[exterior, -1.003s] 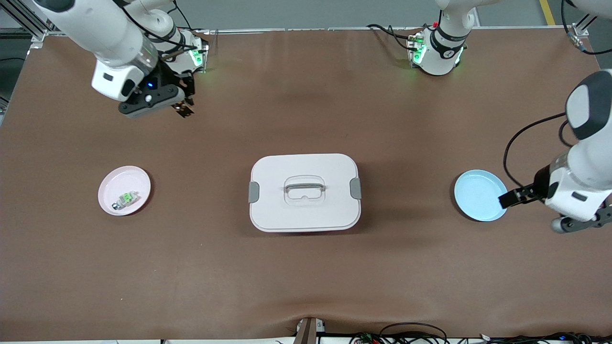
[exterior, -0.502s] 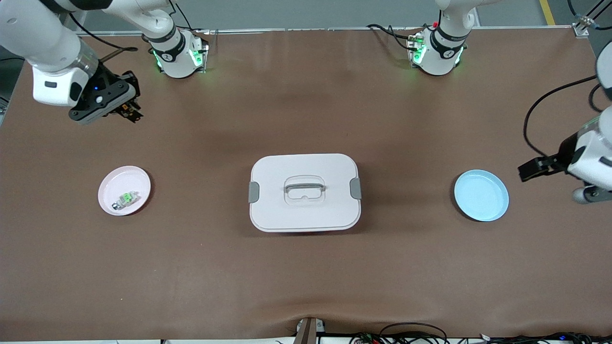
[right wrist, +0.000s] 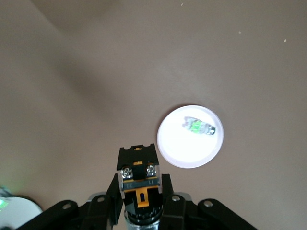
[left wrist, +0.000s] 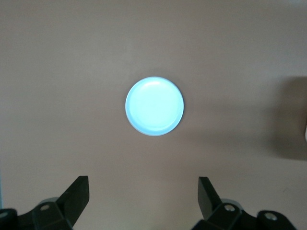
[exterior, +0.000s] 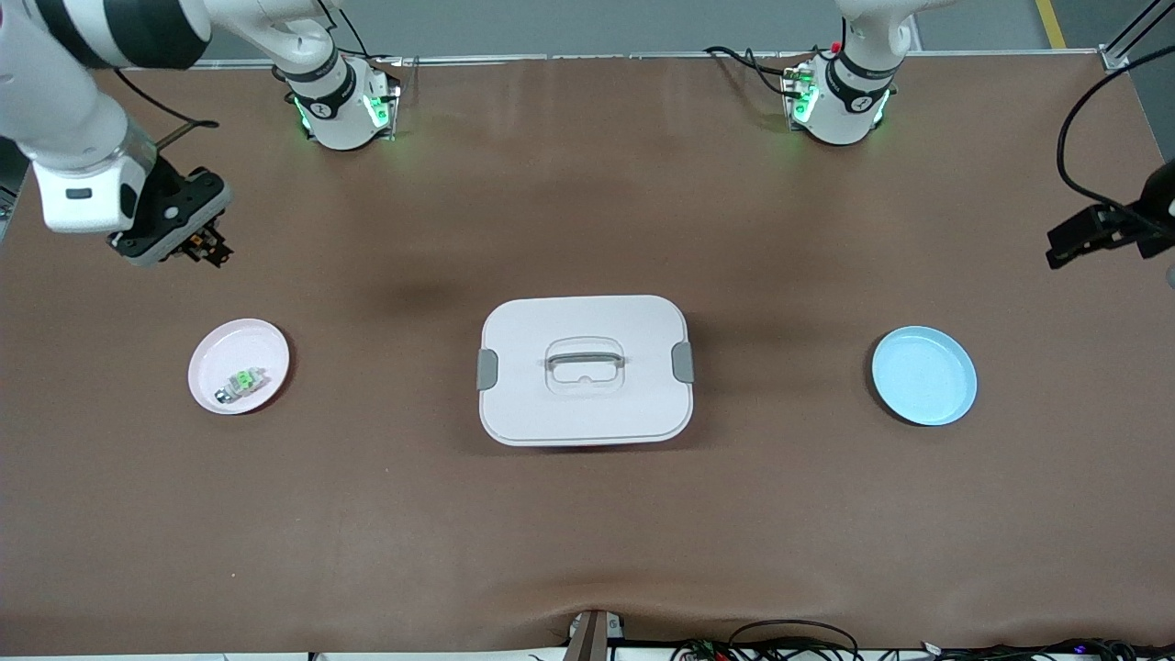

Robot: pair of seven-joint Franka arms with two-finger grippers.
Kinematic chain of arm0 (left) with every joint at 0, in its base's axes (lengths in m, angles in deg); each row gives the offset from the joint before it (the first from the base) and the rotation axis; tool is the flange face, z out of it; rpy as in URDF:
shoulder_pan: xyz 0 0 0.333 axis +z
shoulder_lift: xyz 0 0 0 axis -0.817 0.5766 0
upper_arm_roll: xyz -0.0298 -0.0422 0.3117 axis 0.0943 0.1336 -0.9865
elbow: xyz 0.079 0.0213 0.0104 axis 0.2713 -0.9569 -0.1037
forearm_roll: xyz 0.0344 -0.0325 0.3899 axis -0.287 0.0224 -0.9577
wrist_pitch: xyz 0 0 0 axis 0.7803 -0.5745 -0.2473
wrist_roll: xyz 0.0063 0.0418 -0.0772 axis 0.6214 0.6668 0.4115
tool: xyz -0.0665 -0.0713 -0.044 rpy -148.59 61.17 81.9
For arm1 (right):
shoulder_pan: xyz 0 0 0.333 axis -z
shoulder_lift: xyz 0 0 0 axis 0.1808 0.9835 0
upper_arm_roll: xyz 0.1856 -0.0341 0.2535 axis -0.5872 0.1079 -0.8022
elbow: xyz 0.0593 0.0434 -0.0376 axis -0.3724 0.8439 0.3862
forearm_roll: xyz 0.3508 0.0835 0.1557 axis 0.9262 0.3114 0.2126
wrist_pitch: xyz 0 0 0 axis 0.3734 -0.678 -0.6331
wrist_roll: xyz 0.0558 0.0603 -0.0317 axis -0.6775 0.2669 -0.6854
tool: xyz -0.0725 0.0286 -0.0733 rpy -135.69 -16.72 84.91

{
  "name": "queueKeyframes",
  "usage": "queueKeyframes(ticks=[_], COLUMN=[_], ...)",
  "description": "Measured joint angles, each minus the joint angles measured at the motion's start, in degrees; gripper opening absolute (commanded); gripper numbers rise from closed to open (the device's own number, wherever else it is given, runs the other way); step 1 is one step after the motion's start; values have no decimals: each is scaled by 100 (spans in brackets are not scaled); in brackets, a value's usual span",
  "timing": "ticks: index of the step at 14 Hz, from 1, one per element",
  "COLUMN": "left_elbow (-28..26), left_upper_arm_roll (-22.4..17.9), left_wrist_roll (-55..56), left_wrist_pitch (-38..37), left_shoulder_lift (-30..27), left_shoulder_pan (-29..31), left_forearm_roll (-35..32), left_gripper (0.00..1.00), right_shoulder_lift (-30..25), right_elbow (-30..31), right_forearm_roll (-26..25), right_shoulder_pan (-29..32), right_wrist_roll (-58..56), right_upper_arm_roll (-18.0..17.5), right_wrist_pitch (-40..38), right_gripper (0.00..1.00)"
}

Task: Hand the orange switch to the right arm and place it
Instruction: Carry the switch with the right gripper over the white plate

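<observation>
R gripper (right wrist: pixel 139 201) clamped on orange switch (right wrist: pixel 138 175), over bare mat near pink plate (exterior: pixel 213 353). L gripper (left wrist: pixel 143 199) wide, empty, rising away from blue plate (left wrist: pixel 154 106). We'd centre over pink plate, lower slow, miss green-top piece (exterior: pixel 241 382).

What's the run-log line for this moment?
right gripper: shut on small black orange switch, over table near pink plate | left gripper: open, empty | blue plate: empty
</observation>
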Motion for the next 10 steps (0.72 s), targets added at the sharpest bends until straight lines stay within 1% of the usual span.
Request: queueKeyframes(ticks=[1,2,3,6,10], left_elbow=[-197,-334,-416,-491,-495], left_upper_arm_roll=[-357,-592,-691,-717,-714], left_wrist_roll=[-7,-64,-144,-212,-211], left_wrist_pitch=[-1,-1,-11,-43,-43], left_shoulder_lift=[-183,-320,-403,-493,-491], left_shoulder_pan=[-285,-446,-490,-522,-733], left_forearm_roll=[62,148,222,367,377], left_gripper=[100,100,100,100,100], right_shoulder_lift=[114,258,422,937,1405], right_elbow=[33,53,61,65,75], right_forearm_roll=[-12,-30,-50,-69,-76], right_shoulder_pan=[178,351,514,947,1344], right_wrist_roll=[-394,-764,-1091,-2006,-2956], right_upper_arm_roll=[2,4,6,11,10], right_wrist_pitch=[218,446,665,1219,1756], right_gripper=[0,0,0,0,0])
